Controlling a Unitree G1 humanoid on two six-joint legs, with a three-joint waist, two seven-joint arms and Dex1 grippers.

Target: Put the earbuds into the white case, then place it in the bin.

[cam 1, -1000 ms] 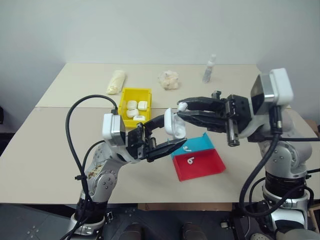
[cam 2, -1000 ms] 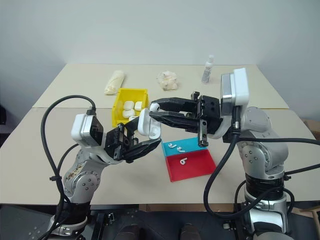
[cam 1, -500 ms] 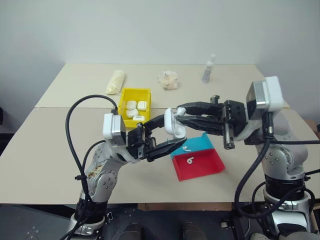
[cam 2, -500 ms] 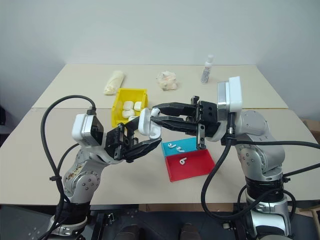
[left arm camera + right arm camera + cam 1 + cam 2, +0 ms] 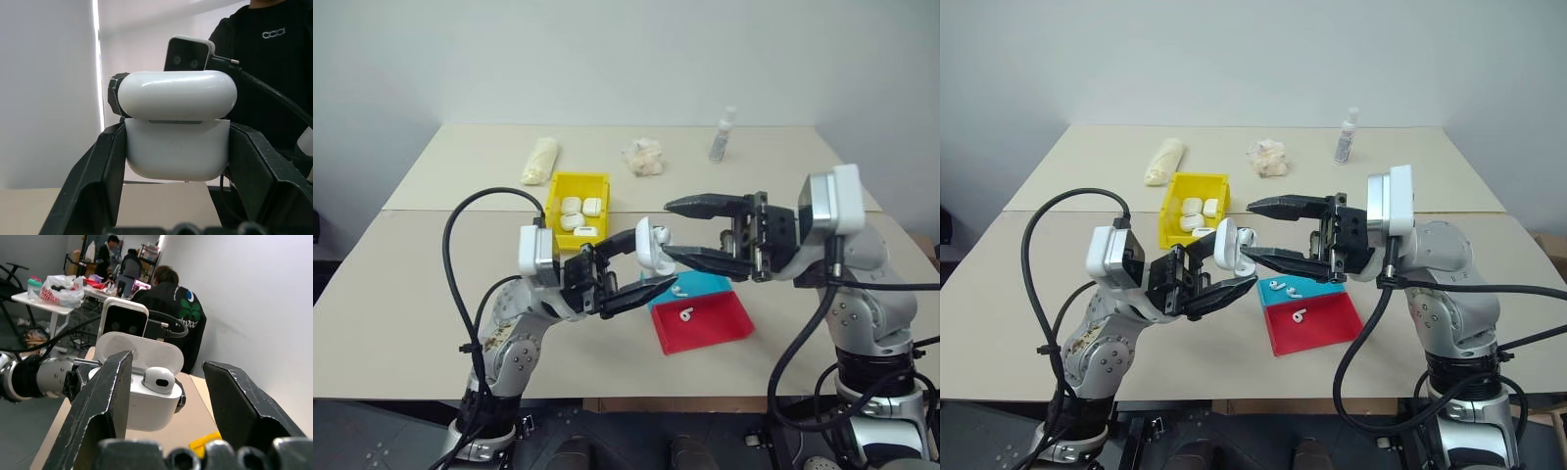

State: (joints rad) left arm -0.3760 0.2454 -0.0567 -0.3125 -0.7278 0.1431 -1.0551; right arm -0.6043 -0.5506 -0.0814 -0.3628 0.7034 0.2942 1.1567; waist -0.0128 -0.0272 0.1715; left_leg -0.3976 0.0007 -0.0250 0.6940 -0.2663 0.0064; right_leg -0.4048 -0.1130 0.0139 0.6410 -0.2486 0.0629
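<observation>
My left gripper (image 5: 654, 258) is shut on the white case (image 5: 650, 247) and holds it above the table with the lid tipped open. One earbud (image 5: 157, 379) sits in the open case (image 5: 146, 404), its rounded head sticking up. My right gripper (image 5: 683, 233) stands open just right of the case, one finger above and one below, touching nothing. More earbuds (image 5: 1279, 287) lie in the blue-and-red tray (image 5: 715, 323) below. The yellow bin (image 5: 555, 201) stands behind my left arm. In the left wrist view the case (image 5: 176, 147) is clamped between both fingers.
The bin holds several other white cases (image 5: 573, 208). A cream paper wad (image 5: 644, 157), a pale roll (image 5: 540, 160) and a small bottle (image 5: 722, 134) stand at the back of the table. A person in black (image 5: 266, 54) stands beyond the table.
My right gripper carried an earbud down to the open case, then opened and left it there. The left gripper has kept the case still.
</observation>
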